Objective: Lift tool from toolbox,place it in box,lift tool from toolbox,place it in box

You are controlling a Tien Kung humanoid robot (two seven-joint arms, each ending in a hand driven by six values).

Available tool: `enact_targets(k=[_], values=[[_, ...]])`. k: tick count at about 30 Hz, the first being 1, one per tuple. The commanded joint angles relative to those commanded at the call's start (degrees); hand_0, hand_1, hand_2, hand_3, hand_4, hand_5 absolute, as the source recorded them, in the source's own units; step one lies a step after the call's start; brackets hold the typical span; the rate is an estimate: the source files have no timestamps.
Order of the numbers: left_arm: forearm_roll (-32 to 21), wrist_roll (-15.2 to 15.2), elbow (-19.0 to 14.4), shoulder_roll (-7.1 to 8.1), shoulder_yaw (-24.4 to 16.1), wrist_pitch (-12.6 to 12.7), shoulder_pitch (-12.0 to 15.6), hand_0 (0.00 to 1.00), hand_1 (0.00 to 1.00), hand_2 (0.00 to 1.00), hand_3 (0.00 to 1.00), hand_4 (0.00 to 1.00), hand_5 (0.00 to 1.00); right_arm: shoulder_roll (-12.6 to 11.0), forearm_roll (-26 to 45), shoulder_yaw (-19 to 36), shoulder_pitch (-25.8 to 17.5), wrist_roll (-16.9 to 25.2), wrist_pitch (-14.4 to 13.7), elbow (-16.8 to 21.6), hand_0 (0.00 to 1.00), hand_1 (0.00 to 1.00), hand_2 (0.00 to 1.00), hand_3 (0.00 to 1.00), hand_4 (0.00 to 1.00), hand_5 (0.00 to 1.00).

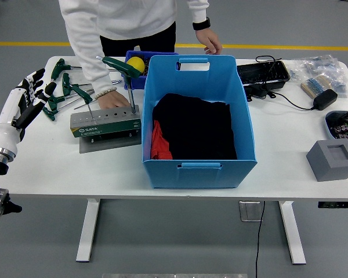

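Left robot hand [24, 101]: raised over the table's [75, 168] left edge, fingers spread, holding nothing.
Tool holder [105, 123]: grey block on a plate, just left of the blue box [198, 162].
Tools: one green-handled wrench [123, 66] stands upright in the holder's right end; others [66, 92] lie flat behind it.
Person: one hand [115, 99] rests on the holder's far edge, the other hand [210, 41] hangs behind the box.
Box: holds black and red cloth.
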Motion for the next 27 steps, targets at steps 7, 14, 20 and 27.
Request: enact_targets(k=[7, 14, 20, 27], values=[[16.76, 2.53, 1.47, 9.22, 10.81, -0.38, -11.99, 0.997, 0.998, 0.998, 0.998, 0.998, 0.535, -0.26, -0.66, 0.48, -0.03, -0.26, 0.20, -0.25, 0.675, 0.661, 0.735, 0.594, 0.819, 0.725], [30.36, 8.10, 3.44, 11.84, 18.69, -1.72, -20.45, 0.998, 0.998, 0.998, 0.998, 0.998, 0.515, -0.34, 0.28, 0.39, -0.09, -0.13, 0.20, -0.53, 0.676, 0.661, 0.734, 0.593, 0.819, 0.724], [32.41, 11.10, 7.09, 11.02, 27.34, -4.32, -28.25, 0.998, 0.998, 0.998, 0.998, 0.998, 0.498, -0.36, -1.31, 1.48, -0.09, -0.81, 0.13, -0.59, 0.676, 0.662, 0.734, 0.592, 0.820, 0.724], [27.85, 11.59, 12.39, 7.07, 32.57, -5.50, -33.70, 0.877, 0.930, 0.919, 0.930, 0.998, 0.543, -0.44, -1.90, 1.92, -0.01, -1.16, 0.10, -0.60, 0.677, 0.664, 0.734, 0.590, 0.819, 0.722]])
